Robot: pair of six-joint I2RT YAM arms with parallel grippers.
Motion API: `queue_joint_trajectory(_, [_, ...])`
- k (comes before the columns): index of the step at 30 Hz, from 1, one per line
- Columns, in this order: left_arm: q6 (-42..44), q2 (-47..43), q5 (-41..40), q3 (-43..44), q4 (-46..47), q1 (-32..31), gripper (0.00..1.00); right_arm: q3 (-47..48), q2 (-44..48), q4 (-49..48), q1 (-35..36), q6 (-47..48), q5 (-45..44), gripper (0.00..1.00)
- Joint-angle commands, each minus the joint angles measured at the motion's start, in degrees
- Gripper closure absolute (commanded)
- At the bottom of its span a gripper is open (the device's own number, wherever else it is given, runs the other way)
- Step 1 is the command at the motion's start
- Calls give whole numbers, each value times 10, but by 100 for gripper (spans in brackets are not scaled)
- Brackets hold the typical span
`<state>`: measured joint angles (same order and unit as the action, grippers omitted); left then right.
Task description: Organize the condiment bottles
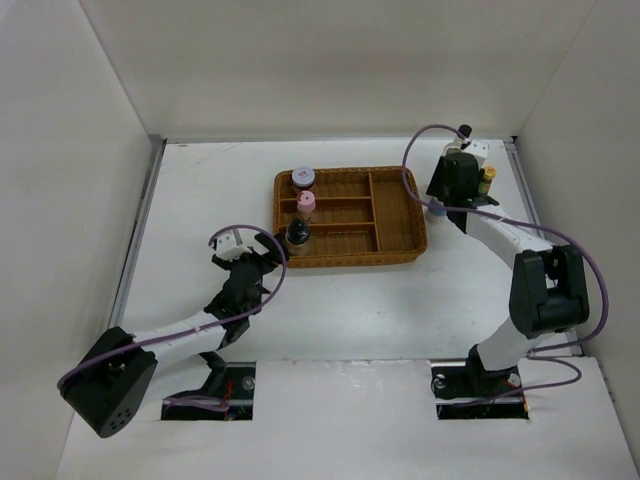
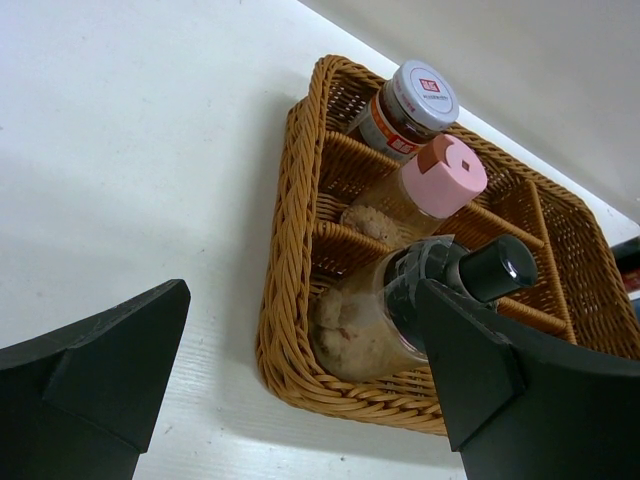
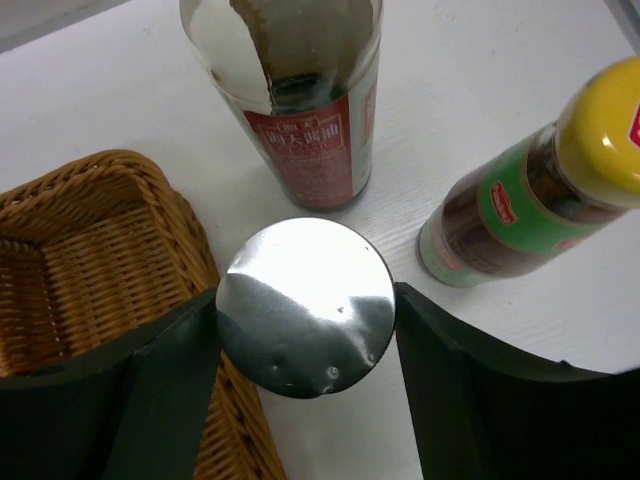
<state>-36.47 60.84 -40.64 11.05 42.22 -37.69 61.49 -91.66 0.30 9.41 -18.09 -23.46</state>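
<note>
Condiment bottles flank the outstretched right arm: a tall clear bottle [image 3: 300, 100] and a yellow-capped sauce bottle [image 3: 520, 210] stand on the table [image 3: 480, 60]. A wicker basket [image 1: 350, 262] holds the white-lidded jar [image 1: 302, 178], pink-lidded jar [image 1: 307, 201] and short black-capped bottle [image 1: 297, 233] in its left compartments. The right gripper [image 3: 305, 305] clamps the silver-lidded jar [image 3: 300, 330]; the left gripper [image 2: 302, 290] gapes empty near the basket.

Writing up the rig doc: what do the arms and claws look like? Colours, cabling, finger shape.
The left arm and right arm have white links and bulky black joint housings. A purple cable loops loosely along each. The left claw and right claw each have two matte black, wedge-shaped fingers, with no markings visible.
</note>
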Motion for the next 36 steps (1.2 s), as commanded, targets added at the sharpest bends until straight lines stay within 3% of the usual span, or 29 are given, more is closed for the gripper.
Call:
queue_joint_trajectory(1, [-8, -6, 7, 3, 29, 6, 0, 36, -5, -43, -2, 0, -7, 37])
queue_joint_trajectory(5, [-8, -4, 8, 1, 29, 11, 0, 14, 38, -72, 8, 13, -48, 50])
queue_joint_trajectory(9, [-8, -2, 8, 4, 30, 26, 0, 9, 96, -92, 48, 49, -95, 52])
queue_joint_trajectory(15, [-12, -13, 10, -2, 30, 35, 0, 42, 134, -115, 100, 67, -87, 51])
queue_joint_trajectory(29, [-13, -19, 10, -8, 30, 38, 0, 170, -82, -173, 132, 74, 3, 50])
queue_joint_trajectory(36, [-13, -20, 13, -8, 30, 42, 0, 169, -132, -201, 141, 79, -1, 48])
